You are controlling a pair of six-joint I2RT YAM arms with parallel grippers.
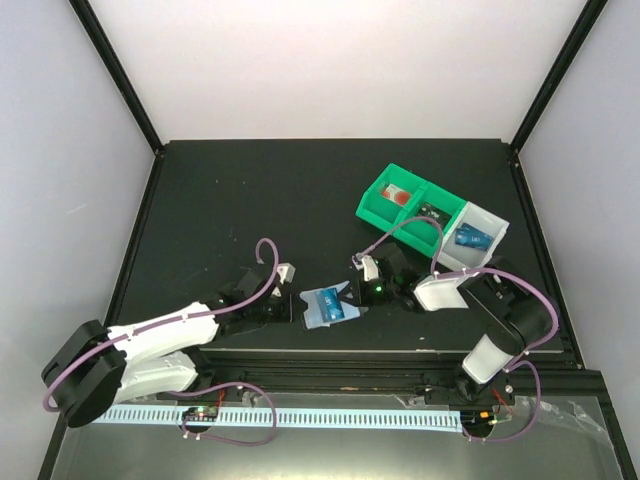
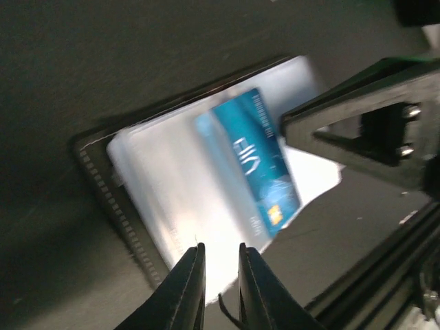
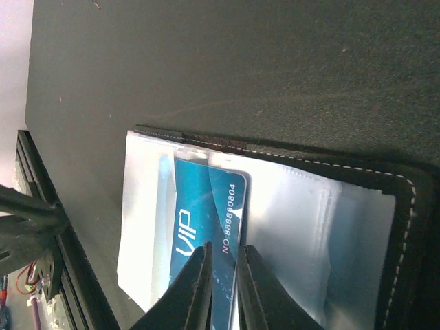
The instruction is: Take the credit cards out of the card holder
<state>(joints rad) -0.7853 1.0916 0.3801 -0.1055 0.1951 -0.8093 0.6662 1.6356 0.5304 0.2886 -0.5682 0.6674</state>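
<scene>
Arms low at the card holder point(image 1: 312, 312); left gripper point(image 2: 218, 247), right gripper point(image 3: 223, 246) barely parted, grip unclear. Only the right wrist view resolves the credit card point(image 3: 199, 206) number.

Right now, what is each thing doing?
card holder, open flat on the table.
credit card, lying tilted on the holder.
second credit card, in the white bin of the tray.
left end effector, jaws almost together at the holder's edge.
right end effector, jaws almost together over the credit card.
</scene>
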